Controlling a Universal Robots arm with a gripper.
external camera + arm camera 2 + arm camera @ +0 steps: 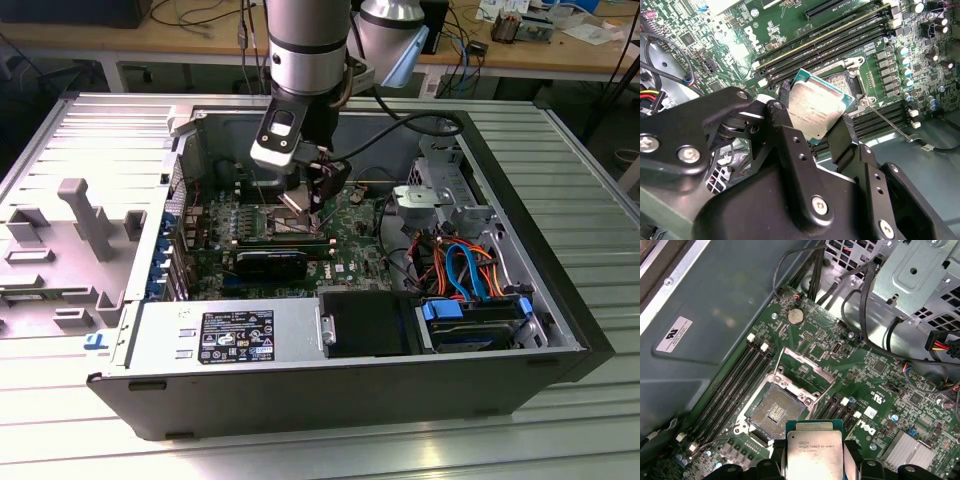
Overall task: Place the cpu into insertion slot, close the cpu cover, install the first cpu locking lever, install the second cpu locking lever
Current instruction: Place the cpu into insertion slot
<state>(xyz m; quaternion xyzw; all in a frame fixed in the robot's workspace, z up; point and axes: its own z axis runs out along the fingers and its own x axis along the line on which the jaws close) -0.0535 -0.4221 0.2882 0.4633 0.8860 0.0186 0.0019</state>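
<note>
Jaws: black, clamped on two opposite edges of the cpu (814, 450), its silver-grey top facing both wrist cameras. Cpu: held above the green board, not seated; in the first wrist view its nearest edge sits just beside one corner of the insertion slot (775, 410). Insertion slot: uncovered, grey contact field bare inside a silver rim. Cpu cover (809, 363): swung back on its hinge edge, green board showing through its square opening. Lever (887, 121): thin wire, running out from a slot corner over the memory slots (840, 45). Edges and room: long black memory slots flank the slot on two sides, close to its rim; a coin battery (796, 316) and black cables (865, 300) lie beyond the cover; a metal drive cage (920, 275) stands well apart. Arm (305, 50): reaches down through the open side of the computer case (300, 390), which rests on a ribbed metal table (600, 180). Writing: small print on the cpu top; a white label (674, 334) on the inner case wall; a black-and-white label (238, 336) on the power supply (165, 345).
</note>
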